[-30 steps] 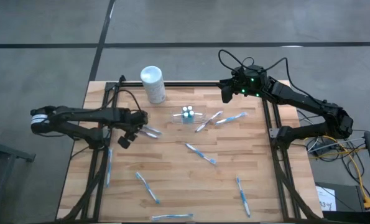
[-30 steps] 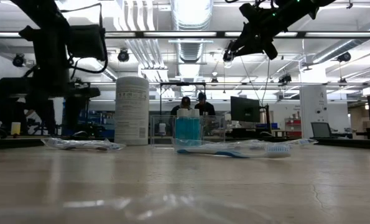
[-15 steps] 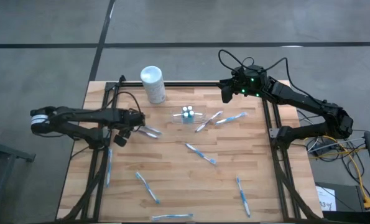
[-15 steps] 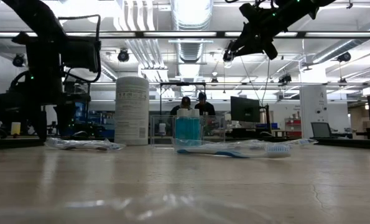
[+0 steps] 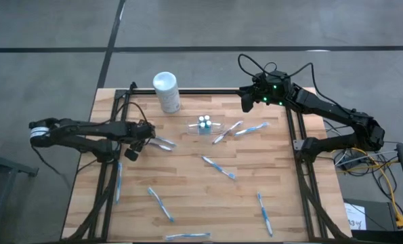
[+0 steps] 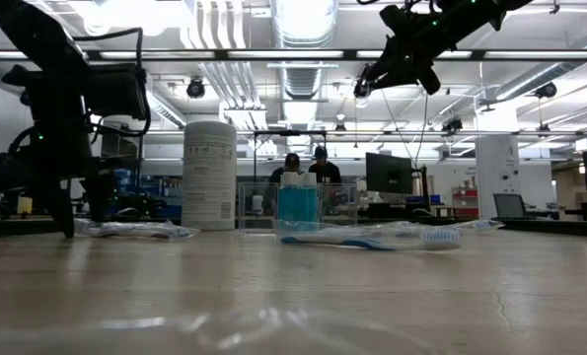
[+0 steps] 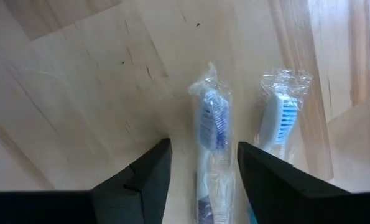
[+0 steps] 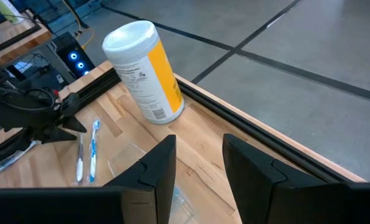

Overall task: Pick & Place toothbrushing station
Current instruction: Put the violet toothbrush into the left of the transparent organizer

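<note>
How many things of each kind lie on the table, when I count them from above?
Wrapped toothbrushes: 9
White cylindrical container: 1
Clear holder: 1
Total: 11

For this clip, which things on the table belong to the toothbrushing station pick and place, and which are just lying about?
Belongs to the job:
- toothbrushing station, the small clear holder near the table's middle
- left gripper, open over wrapped toothbrushes at the table's left
- right gripper, open, raised over the far right edge

Lying about:
- white cylindrical container
- loose toothbrushes scattered on the wood
</note>
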